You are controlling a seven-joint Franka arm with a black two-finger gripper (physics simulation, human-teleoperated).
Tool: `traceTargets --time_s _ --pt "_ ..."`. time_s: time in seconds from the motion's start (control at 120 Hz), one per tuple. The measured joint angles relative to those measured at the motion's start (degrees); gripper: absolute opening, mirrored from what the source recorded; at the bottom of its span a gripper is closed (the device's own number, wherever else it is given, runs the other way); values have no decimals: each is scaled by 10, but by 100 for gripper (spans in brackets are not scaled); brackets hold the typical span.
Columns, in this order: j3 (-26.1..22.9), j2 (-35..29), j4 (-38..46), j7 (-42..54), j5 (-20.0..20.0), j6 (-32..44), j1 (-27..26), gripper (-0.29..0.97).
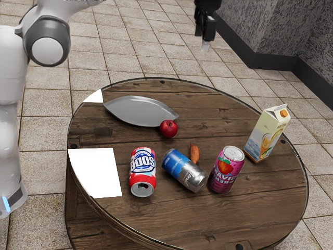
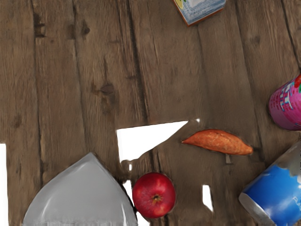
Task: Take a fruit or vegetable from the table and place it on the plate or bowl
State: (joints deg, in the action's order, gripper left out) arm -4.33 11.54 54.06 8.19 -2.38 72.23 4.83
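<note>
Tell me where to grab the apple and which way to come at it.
Take the apple across its widest middle, coming straight down from above. It is round and sits with its stem dimple up. The rim of the plate lies right beside it, so I would squeeze along that rim's line rather than toward it.

- Red-white can (image 1: pixel 142 171), lying down, well apart from gripper (image 1: pixel 206 41), farthest of the cans from it: big blue letters on white band, read roughly "BOOS"; last letters curve out of sight.
- Pink can (image 1: pixel 226 169), upright, well below gripper: strawberry picture, white lettering under it, too small to read.
- Blue can (image 1: pixel 183 170), lying between those two: no legible print.
- Carton (image 1: pixel 267 134), upright, well apart from gripper: orange-fruit picture, small print illegible in both views.
</note>
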Motion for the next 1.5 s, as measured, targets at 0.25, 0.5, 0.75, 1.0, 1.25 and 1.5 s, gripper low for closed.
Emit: traceTargets --time_s 0.25,0.5,0.75,1.0,1.25,1.5 --pt "9 -73 183 73 -38 7 8 68" --pt "-1 -158 330 243 -30 70 21 68" --pt "-3 -197 478 370 6 205 2 68" --pt "9 -195 533 461 20 282 4 68" --pt "10 -145 531 521 16 339 6 68" --pt "17 -155 595 562 4 387 6 68"
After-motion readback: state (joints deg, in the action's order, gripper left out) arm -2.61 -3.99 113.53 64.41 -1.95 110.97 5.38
